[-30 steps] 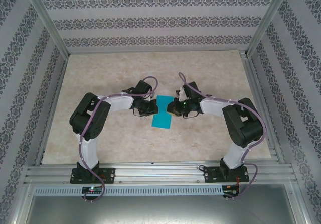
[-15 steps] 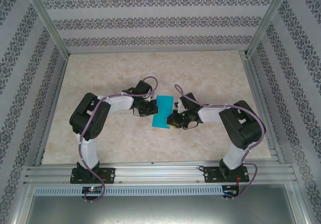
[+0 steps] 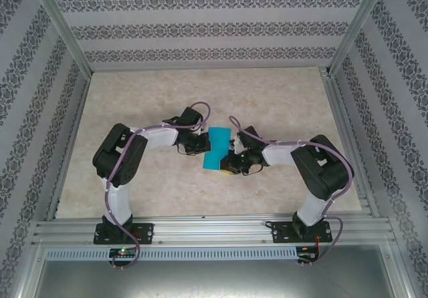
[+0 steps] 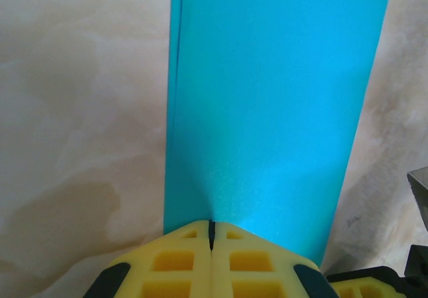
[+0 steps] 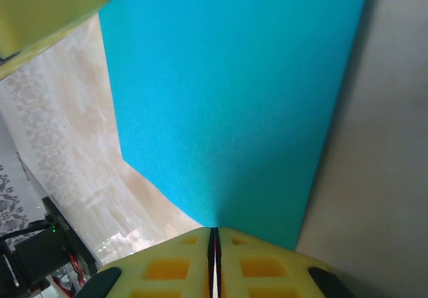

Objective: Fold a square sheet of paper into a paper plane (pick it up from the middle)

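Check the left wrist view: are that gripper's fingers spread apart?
No, the left gripper has its yellow fingers pressed together, pinching the near edge of the turquoise paper.

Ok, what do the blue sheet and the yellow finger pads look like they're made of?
The square sheet of paper: thin matte turquoise paper, by its fine grain and the crisp doubled edge on its left. The left gripper pads: yellow, matte, probably soft foam or rubber, moulded with square recesses; the look alone leaves that open.
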Available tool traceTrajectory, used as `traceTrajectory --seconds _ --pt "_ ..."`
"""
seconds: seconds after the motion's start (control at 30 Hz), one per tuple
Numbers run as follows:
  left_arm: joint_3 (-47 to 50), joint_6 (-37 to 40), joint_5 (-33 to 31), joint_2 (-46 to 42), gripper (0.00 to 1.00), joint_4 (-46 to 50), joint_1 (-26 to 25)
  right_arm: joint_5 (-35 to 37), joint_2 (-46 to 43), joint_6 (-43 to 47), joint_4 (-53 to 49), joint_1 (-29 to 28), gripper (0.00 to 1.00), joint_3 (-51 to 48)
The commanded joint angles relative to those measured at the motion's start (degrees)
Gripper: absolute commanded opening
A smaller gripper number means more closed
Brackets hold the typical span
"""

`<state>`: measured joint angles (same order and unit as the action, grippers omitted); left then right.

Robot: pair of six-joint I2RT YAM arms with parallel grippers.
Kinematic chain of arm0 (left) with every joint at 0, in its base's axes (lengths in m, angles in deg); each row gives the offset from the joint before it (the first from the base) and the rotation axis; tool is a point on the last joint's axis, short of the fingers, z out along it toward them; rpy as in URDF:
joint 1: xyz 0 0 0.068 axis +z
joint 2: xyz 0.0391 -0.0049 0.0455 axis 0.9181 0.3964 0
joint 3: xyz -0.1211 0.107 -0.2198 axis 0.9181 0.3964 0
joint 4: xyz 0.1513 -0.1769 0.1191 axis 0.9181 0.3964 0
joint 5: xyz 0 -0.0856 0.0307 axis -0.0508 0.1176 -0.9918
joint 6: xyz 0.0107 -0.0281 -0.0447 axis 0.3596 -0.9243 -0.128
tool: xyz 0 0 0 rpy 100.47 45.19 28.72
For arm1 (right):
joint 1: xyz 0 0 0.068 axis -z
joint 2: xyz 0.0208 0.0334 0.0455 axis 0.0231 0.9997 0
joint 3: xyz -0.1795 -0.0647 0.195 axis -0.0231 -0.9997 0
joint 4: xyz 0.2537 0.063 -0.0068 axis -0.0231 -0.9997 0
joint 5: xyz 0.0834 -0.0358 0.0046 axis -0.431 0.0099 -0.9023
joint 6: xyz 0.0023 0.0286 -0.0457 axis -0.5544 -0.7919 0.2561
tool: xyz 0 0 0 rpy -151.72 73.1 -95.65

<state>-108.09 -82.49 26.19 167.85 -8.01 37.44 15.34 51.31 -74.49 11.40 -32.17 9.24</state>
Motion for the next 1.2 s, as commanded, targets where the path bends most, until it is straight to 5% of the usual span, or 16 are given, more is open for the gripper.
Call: traceTrajectory --seconds 0.0,0.13,0.4,0.8,1.17 --pt "1.88 0.62 -1.73 0.49 0.00 6.50 -0.58 -2.03 -3.38 -1.65 1.33 1.21 0.12 0.82" --pt "2.00 0.76 -1.87 0.67 0.00 6.46 -0.59 2.28 -5.01 0.54 -3.52 6.02 0.13 7.05" --pt "1.87 1.19 -1.60 0.95 0.00 7.07 -0.58 1.52 8.91 -1.13 -2.12 12.72 0.12 20.99" --pt "1.64 1.36 -1.46 1.32 0.00 7.25 -0.59 2.76 18.32 0.53 -5.59 13.44 0.13 24.78" --pt "1.90 1.49 -1.51 1.15 0.00 7.25 -0.58 0.63 15.91 0.64 -6.52 15.02 0.13 28.61"
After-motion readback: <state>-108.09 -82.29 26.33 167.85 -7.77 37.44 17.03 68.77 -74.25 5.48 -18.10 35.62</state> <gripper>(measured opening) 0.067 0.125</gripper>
